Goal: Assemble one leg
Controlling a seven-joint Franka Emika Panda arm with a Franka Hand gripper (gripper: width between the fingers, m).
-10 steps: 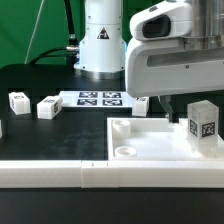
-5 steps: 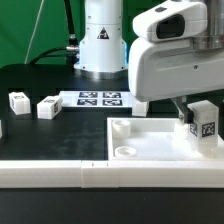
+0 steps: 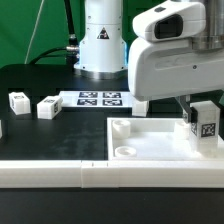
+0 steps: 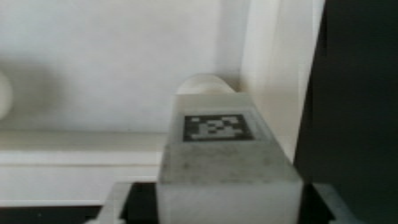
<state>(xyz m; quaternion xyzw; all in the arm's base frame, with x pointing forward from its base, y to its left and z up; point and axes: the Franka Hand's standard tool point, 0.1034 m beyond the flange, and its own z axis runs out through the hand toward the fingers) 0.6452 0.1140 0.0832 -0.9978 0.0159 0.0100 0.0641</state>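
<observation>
Leg (image 3: 204, 122) in the hand (image 3: 200, 112) at the exterior view's right edge, and the hand is clamped on it. In the wrist view the leg is seen wedged between the dark jaws, with its square tag (image 4: 217, 126) turned to that camera. The long axis is held upright, and the tagged face can be read from the exterior view as well.

The leg stands in the near right corner of the white tray (image 3: 160, 140), which lies on the black counter (image 3: 40, 80) in the lower right of the frame. Its foot is touching the tray, though the frame edge cuts in close.

One round socket (image 3: 120, 125) and a second socket (image 3: 127, 151) are shown at the tray's left side, well apart from the leg. A rounded bump (image 4: 208, 84) is glimpsed just behind the leg in the wrist view, and it is judged to be the corner socket the leg already stands in.

So the coming move is judged to be a turn about the leg's own axis, to screw it in. Two loose blocks (image 3: 18, 101) (image 3: 48, 107) and the marker board (image 3: 100, 98) are left alone at mid left.
</observation>
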